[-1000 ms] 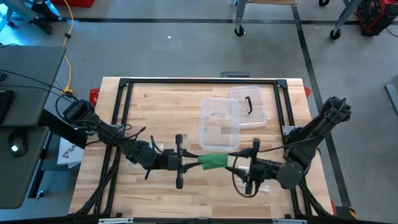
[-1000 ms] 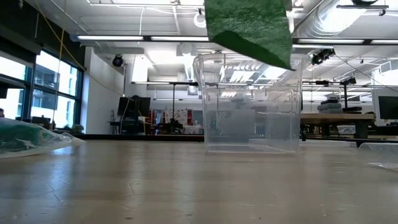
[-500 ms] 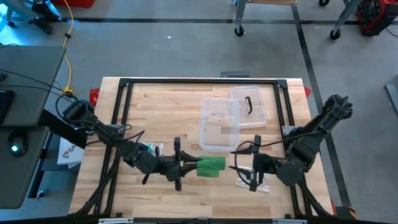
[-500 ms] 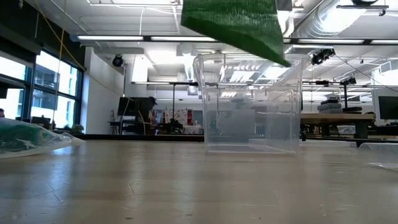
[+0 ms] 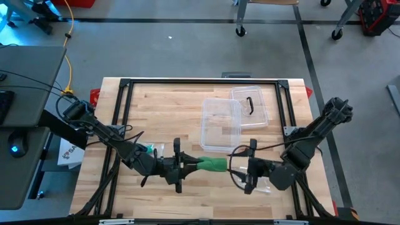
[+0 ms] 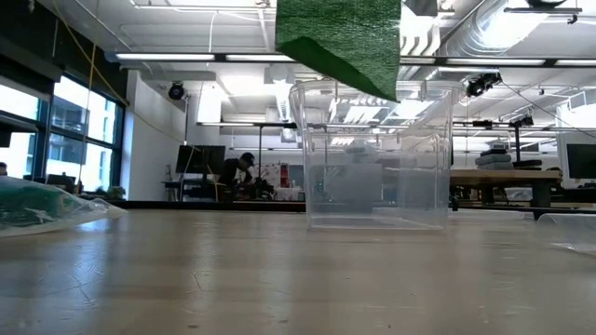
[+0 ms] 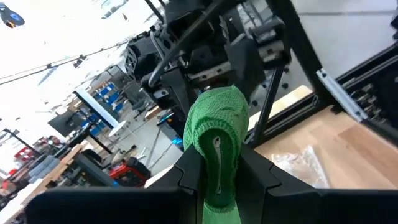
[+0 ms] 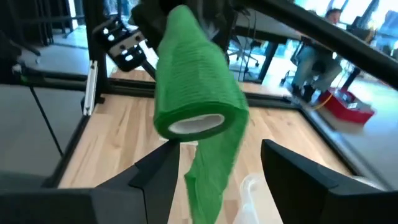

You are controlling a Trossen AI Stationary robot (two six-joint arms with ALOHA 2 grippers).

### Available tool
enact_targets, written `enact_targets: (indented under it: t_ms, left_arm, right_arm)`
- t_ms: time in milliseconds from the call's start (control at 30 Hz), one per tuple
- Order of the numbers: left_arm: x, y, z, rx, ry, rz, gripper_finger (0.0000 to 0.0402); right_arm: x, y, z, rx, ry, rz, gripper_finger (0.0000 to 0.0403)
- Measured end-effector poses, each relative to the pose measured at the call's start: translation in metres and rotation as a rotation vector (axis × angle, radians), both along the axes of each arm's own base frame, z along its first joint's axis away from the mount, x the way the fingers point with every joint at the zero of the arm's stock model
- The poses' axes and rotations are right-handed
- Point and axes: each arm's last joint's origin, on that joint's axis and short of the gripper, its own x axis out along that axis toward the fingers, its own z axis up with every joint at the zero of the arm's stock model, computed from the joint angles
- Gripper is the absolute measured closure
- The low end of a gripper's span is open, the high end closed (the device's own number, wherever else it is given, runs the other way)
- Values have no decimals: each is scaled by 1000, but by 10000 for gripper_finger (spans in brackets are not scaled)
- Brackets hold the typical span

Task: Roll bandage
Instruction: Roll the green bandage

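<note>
since a second ago my right gripper (image 5: 245,173) has dropped a little, still open; left gripper (image 7: 219,177) pinches the green bandage roll (image 5: 212,164) above the table (image 5: 156,100). i should align before re-gripping.

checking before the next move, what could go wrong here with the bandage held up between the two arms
The left gripper pinches only one end of the green bandage, so the roll could slip or twist out. A loose tail hangs off the roll, and it may unwind rather than wind tighter. The right gripper is open right at the roll's free end; closing off-centre could crush or knock it. The clear container sits close behind and could get bumped.
</note>
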Motion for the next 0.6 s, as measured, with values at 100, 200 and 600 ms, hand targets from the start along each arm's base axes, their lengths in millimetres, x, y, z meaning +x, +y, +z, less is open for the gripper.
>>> enact_targets:
  t_ms: [100,200,600]
  left_arm:
    - [0,0,1,-19,-9,-1,351]
    - [0,0,1,-19,-8,1,351]
    - [0,0,2,-25,-14,-23,351]
  right_arm:
    - [4,3,0,-55,-11,24,185]
    - [5,5,3,-39,-36,57,185]
    - [9,6,11,-89,-90,90,185]
